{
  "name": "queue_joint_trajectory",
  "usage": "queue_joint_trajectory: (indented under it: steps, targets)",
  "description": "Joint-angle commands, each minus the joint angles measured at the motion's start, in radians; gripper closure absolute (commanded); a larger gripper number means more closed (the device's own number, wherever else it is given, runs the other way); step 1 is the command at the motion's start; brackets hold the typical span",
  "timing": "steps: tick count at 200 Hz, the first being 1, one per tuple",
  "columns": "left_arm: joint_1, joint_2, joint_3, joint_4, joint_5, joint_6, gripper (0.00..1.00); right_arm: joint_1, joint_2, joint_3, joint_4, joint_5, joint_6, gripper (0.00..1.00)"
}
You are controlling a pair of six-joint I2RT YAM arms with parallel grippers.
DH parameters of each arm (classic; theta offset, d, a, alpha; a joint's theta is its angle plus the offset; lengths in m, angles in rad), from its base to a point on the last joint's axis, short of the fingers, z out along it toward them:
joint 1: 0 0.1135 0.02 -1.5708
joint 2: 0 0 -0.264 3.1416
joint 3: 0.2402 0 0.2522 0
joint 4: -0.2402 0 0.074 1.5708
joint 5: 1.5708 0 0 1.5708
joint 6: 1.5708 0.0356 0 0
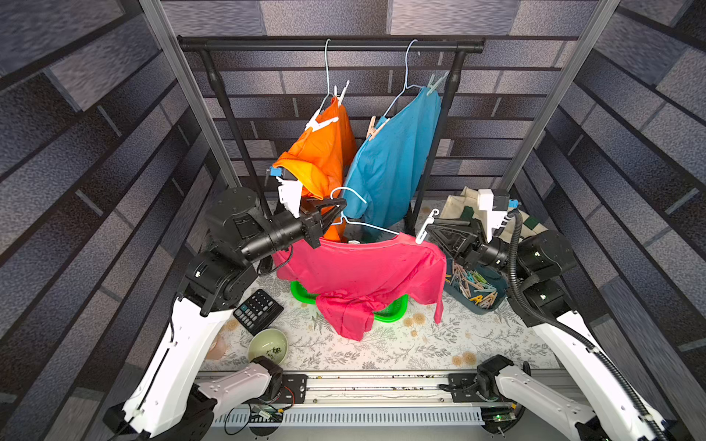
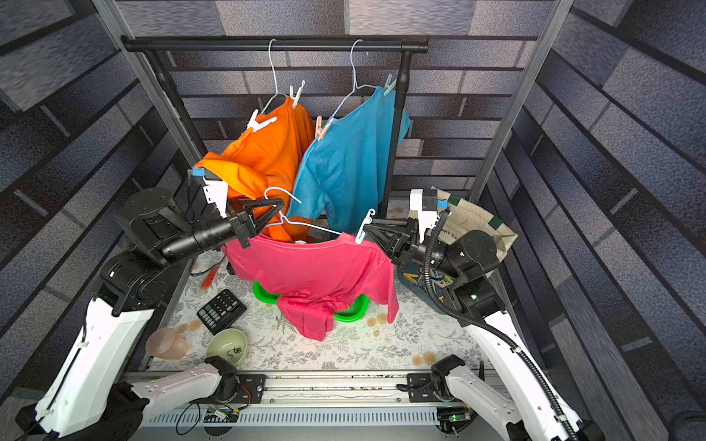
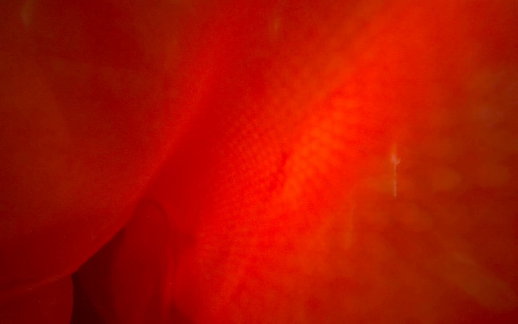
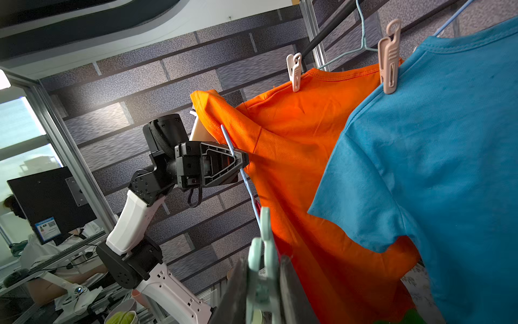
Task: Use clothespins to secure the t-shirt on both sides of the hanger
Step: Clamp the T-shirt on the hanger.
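A pink t-shirt [image 1: 363, 267] [image 2: 313, 267] hangs on a white wire hanger [image 1: 353, 191] [image 2: 284, 191] in mid-air over the table. My left gripper [image 1: 339, 208] [image 2: 278, 209] [image 4: 243, 160] is shut on the hanger's neck [image 4: 246, 179]. My right gripper [image 1: 428, 230] [image 2: 366, 231] [image 4: 265, 280] is shut on a pale mint clothespin [image 1: 426, 226] [image 2: 363, 227] [image 4: 265, 246], whose lower end meets the shirt's right shoulder. More clothespins [image 1: 473, 288] fill a dark bin by the right arm. Orange cloth [image 3: 280, 168] covers the left wrist view.
A black rack [image 1: 267, 46] holds an orange t-shirt [image 1: 324, 152] and a blue t-shirt [image 1: 393, 160], both pinned on hangers. Under the pink shirt lies a green basket [image 1: 393, 311]. A calculator [image 1: 258, 311], a bowl [image 1: 267, 345] and a tote bag [image 1: 462, 206] are nearby.
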Motion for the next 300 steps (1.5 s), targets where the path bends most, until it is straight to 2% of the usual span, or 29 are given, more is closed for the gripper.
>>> queue_joint_trajectory:
  steps: [1, 60, 130, 215, 248, 256, 266, 272, 283, 300]
  targets:
    - [0.008, -0.005, 0.004, 0.074, 0.023, -0.027, 1.00, 0.007, -0.014, 0.027, 0.010, -0.012, -0.019, 1.00]
    - [0.010, -0.007, 0.002, 0.086, 0.048, -0.041, 1.00, 0.008, 0.013, 0.036, -0.056, 0.005, -0.097, 1.00]
    - [0.013, -0.009, -0.006, 0.087, 0.053, -0.044, 1.00, 0.008, 0.088, 0.124, -0.109, -0.061, -0.151, 1.00]
    - [0.054, -0.006, 0.006, 0.109, 0.075, -0.077, 1.00, 0.008, 0.003, 0.010, -0.129, -0.097, -0.139, 1.00]
    - [0.057, -0.001, 0.003, 0.130, 0.090, -0.100, 1.00, 0.008, 0.035, -0.032, -0.096, -0.087, -0.102, 1.00]
    - [0.059, -0.001, 0.004, 0.125, 0.088, -0.100, 1.00, 0.009, 0.044, -0.035, -0.089, -0.082, -0.089, 0.89]
    - [0.061, -0.002, 0.004, 0.117, 0.077, -0.101, 1.00, 0.008, 0.048, -0.036, -0.091, -0.064, -0.082, 0.61]
    - [0.063, -0.001, 0.005, 0.111, 0.064, -0.103, 1.00, 0.008, 0.047, -0.037, -0.096, -0.050, -0.084, 0.47]
    - [0.065, 0.000, 0.009, 0.088, 0.022, -0.103, 1.00, 0.007, 0.035, -0.037, -0.112, -0.008, -0.102, 0.35]
    - [0.065, 0.009, 0.028, 0.031, -0.121, -0.097, 1.00, 0.008, 0.003, -0.034, -0.182, 0.095, -0.153, 0.24]
